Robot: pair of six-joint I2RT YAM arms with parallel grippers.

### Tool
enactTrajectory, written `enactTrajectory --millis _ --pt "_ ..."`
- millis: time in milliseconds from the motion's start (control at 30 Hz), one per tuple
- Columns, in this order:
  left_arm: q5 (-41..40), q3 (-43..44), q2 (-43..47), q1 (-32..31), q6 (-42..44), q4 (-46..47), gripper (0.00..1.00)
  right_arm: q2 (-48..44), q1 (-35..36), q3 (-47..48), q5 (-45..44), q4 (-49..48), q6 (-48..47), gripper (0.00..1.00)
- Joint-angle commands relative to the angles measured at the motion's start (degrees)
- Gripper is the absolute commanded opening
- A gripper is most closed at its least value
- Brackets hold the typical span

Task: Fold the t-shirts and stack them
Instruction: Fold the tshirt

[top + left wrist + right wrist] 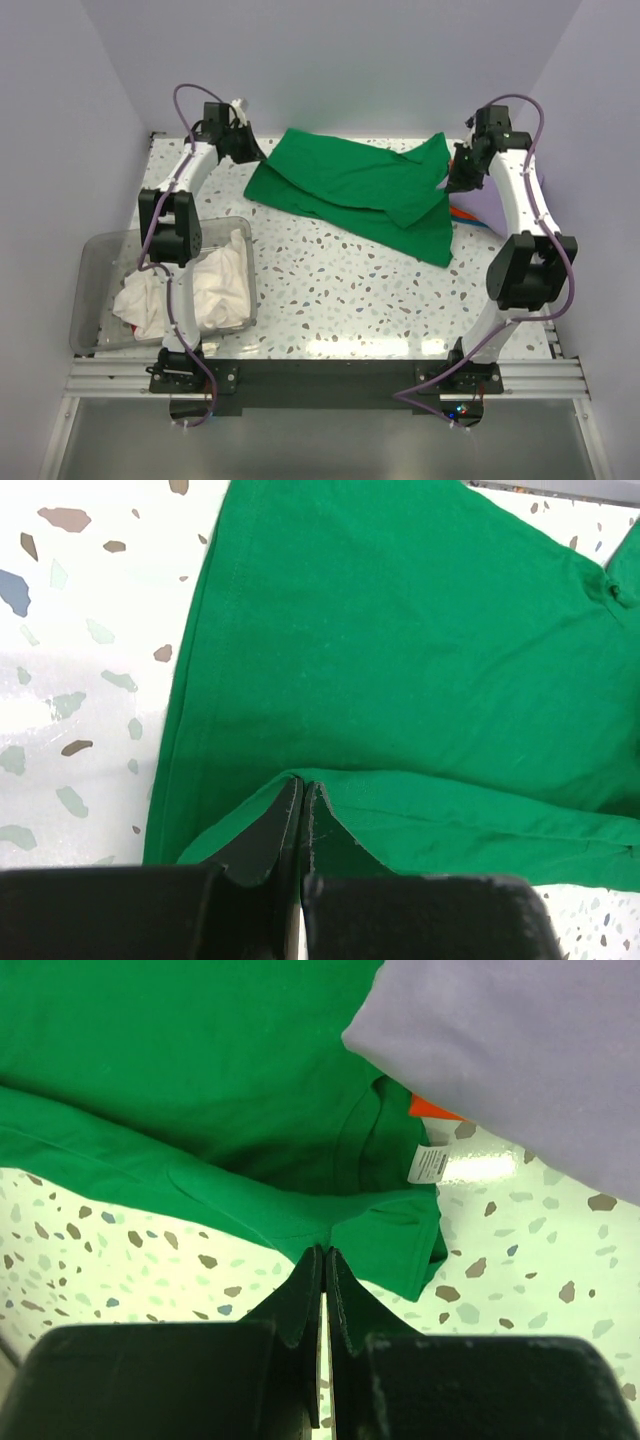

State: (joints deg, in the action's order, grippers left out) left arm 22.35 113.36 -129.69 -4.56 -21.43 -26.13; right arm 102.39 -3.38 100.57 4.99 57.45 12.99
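A bright green t-shirt (350,185) lies partly folded across the back of the table. My left gripper (250,152) is shut on its left edge; in the left wrist view the fingertips (303,782) pinch a green fold (400,660). My right gripper (455,180) is shut on the shirt's right edge near the collar; the right wrist view (326,1250) shows the pinched hem and a white label (430,1163). A lavender t-shirt (510,1050) lies beside it, at the far right in the top view (485,212). White t-shirts (195,285) sit crumpled in the bin.
A clear plastic bin (95,300) stands at the front left beside the left arm. Something orange (463,213) peeks out from under the lavender shirt. Speckled tabletop (340,300) lies bare in front of the green shirt. Purple walls close in at the back, left and right.
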Motion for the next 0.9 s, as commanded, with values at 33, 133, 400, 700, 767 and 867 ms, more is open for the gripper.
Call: enactTrajectory --millis 33,133,400,700,767,867 --pt "1.3 4.4 0.9 0.6 0.5 4.1 0.00 2.5 0.0 3.3 -2.3 1.3 0.1 0.00" --pt "2.0 5.9 -0.6 0.6 0.2 4.3 0.00 4.1 0.0 4.3 -2.7 1.2 0.1 0.00" --pt "3.3 8.1 -4.2 0.6 0.6 4.9 0.24 9.6 0.1 9.0 -3.4 0.6 0.3 0.00" --pt "-6.2 2.9 -0.4 0.6 2.4 -0.7 0.75 10.6 0.1 13.7 -1.1 2.1 1.2 0.63" --pt "-9.4 -1.8 2.2 0.6 2.8 -1.4 0.75 6.7 0.1 6.9 -0.2 -0.2 1.4 0.64" --pt "-12.6 -6.7 4.6 0.6 3.5 -3.4 0.74 0.5 0.1 -5.3 2.0 -4.1 2.0 0.64"
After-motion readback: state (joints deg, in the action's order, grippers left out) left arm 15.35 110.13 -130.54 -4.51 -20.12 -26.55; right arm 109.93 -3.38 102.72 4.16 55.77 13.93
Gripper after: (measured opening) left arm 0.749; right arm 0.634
